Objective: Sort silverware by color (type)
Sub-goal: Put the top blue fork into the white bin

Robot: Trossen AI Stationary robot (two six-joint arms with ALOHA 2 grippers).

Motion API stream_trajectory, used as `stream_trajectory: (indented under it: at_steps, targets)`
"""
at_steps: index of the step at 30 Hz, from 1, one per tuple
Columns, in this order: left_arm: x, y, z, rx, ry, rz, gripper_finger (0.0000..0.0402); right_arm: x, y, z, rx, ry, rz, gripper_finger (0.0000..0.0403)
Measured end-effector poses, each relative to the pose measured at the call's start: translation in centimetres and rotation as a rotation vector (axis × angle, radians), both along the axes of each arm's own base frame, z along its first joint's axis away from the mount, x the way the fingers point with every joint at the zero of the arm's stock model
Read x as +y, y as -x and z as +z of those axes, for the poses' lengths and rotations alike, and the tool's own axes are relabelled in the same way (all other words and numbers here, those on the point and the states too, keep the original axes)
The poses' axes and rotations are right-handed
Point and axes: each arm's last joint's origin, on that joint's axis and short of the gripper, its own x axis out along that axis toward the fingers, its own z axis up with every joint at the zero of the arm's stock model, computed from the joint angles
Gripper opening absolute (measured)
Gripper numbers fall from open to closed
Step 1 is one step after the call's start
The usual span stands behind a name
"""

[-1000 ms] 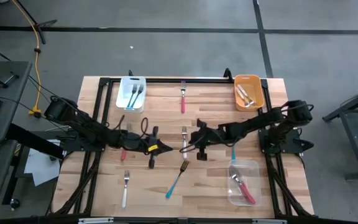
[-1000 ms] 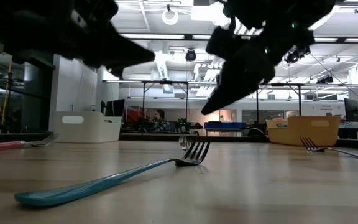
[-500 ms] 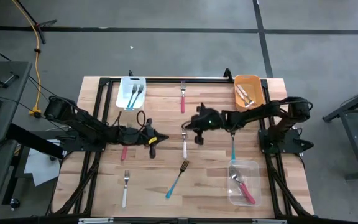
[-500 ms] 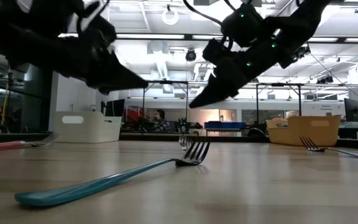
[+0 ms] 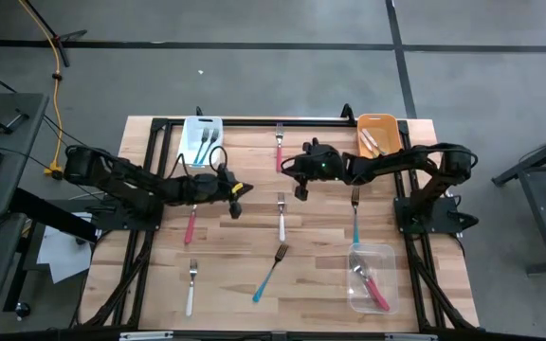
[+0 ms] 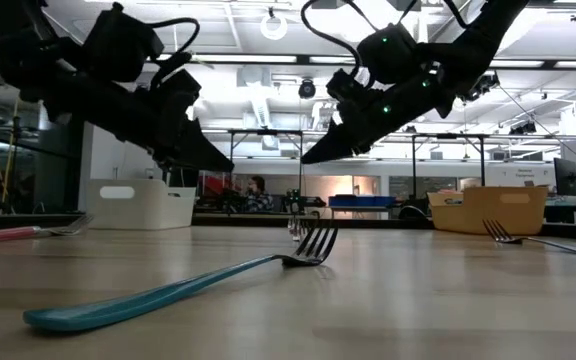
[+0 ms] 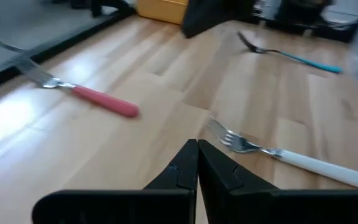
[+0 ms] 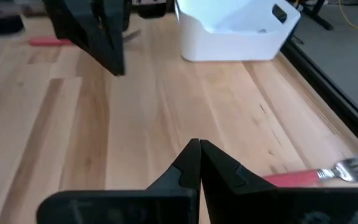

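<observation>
You are looking down on a wooden table (image 5: 320,275) with both arms reaching in toward its middle. The left gripper (image 5: 234,205) is hovering above the table left of centre, its fingers (image 7: 185,163) clenched together on nothing. The right gripper (image 5: 300,189) is hovering right of centre, a little farther back, its fingers (image 8: 194,163) likewise pressed together and empty (the two tips are pointing roughly toward each other across a bare strip of wood).

Forks are lying scattered around them. A white-handled fork (image 5: 281,217) is lying between the grippers, just nearer than both. A red fork (image 5: 279,148) is lying at the far edge, just beside the right gripper. Another red fork (image 5: 191,223) is lying under the left arm. A teal fork (image 5: 354,216) is lying right of centre, under the right arm. A second teal fork (image 5: 270,273) is lying near the front, tilted, and a second white fork (image 5: 191,288) is lying at the near left.

A white bin (image 5: 200,140) at the far left is holding teal-handled forks. An orange bin (image 5: 378,138) at the far right is holding pale ones. A clear bin (image 5: 371,275) at the near right is holding red ones.
</observation>
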Motion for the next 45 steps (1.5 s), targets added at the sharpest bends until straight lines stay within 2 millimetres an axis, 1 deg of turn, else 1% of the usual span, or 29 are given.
stream_trajectory:
  at_steps: [3,6,8,12,15,17,20,23,25,26,30,35,39,42,45]
  targets:
    - [0.1,0.0,0.0,0.0,0.033,-0.068,0.0001,0.0,0.1,-0.2,0.026,0.018,0.011,0.0]
    - [-0.4,-0.1,-0.1,0.006,0.023,-0.106,0.0001,0.8,0.0,-0.4,0.056,0.03,0.044,0.0]
    - [-0.8,-0.1,-0.1,0.011,0.006,-0.129,0.0001,2.1,-0.2,-0.6,0.075,0.042,0.093,0.0]
    - [-1.3,-0.1,0.0,0.01,0.002,-0.153,0.0001,5.7,-0.6,-0.7,0.083,0.043,0.204,0.0]
    - [-1.4,-0.1,-0.1,0.018,-0.017,-0.166,0.0001,8.5,-0.6,-0.8,0.098,0.004,0.269,0.0004]
    - [-1.5,-0.1,-0.1,0.022,-0.025,-0.17,0.0001,10.0,-0.5,-0.9,0.099,-0.032,0.299,0.0014]
    - [-1.4,-0.1,-0.1,0.022,-0.027,-0.17,0.0001,11.6,-0.3,-1.0,0.109,-0.059,0.279,0.0037]
    - [-1.4,-0.1,-0.1,0.023,-0.032,-0.172,0.0001,12.5,-0.2,-1.0,0.108,-0.064,0.256,0.0067]
    - [-1.4,-0.1,-0.1,0.026,-0.043,-0.176,0.0001,12.7,-0.2,-1.0,0.124,-0.095,0.22,0.0085]
    - [-1.4,-0.1,-0.1,0.026,-0.043,-0.176,0.0001,12.6,-0.2,-1.1,0.158,-0.131,0.181,0.0093]
    - [-1.4,-0.1,-0.1,0.028,-0.043,-0.177,0.0001,11.4,0.3,-1.1,0.404,-0.265,-0.067,0.012]
    - [-1.4,-0.1,-0.1,0.03,-0.043,-0.177,0.0001,9.6,2.2,-0.7,0.703,-0.328,-0.353,0.0143]
    - [-1.5,-0.1,-0.2,0.038,-0.041,-0.181,0.0001,8.9,4.7,-0.9,0.912,-0.378,-0.539,0.0148]
    - [-1.5,-0.1,-0.2,0.039,-0.041,-0.182,0.0001,8.8,6.6,-1.1,0.96,-0.401,-0.654,0.0148]
    - [-1.5,-0.1,-0.2,0.039,-0.04,-0.183,0.0001,8.6,8.3,-1.7,0.927,-0.451,-0.726,0.0143]
